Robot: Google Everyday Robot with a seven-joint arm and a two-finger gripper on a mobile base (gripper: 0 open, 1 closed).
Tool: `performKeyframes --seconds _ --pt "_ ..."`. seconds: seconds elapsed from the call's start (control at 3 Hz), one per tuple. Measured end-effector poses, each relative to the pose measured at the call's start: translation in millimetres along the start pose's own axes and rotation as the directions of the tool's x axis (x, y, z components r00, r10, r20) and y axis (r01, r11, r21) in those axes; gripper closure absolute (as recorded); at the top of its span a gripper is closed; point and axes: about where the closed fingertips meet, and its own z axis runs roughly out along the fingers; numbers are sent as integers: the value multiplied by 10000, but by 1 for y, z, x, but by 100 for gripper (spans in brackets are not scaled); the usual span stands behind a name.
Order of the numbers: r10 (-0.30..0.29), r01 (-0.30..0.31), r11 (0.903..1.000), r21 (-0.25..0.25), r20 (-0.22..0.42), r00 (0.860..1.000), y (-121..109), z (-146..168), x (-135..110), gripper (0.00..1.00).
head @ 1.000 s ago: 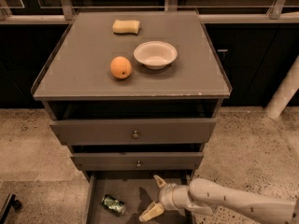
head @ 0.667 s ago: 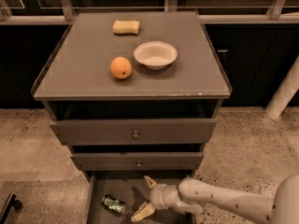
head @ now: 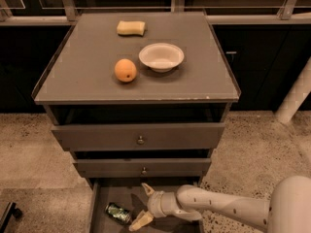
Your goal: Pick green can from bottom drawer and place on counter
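Note:
The green can [head: 118, 213] lies on its side on the floor of the open bottom drawer [head: 97, 203], toward its left. My gripper [head: 141, 206] reaches in from the right, inside the drawer, just right of the can and apart from it. Its two pale fingers are spread open and hold nothing. The white arm runs off to the lower right. The counter [head: 87, 72] is the flat grey top of the cabinet above.
On the counter sit an orange [head: 125, 70], a white bowl [head: 161, 57] and a yellow sponge [head: 131, 28]. Two knobbed drawers [head: 140, 138] stand slightly pulled out above the bottom drawer. A white post [head: 296, 98] stands at the right.
The gripper has moved left inside the bottom drawer, closer to the green can. The can has not moved.

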Motion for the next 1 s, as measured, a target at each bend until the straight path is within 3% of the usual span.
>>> performKeyframes --seconds 0.33,0.67,1.0 --pt "358 -359 9993 -35 -253 9990 -2 17 21 0" --pt "-5 5 10000 3 -357 9994 -21 68 37 0" --pt "14 -13 10000 31 -356 9994 -19 68 38 0"
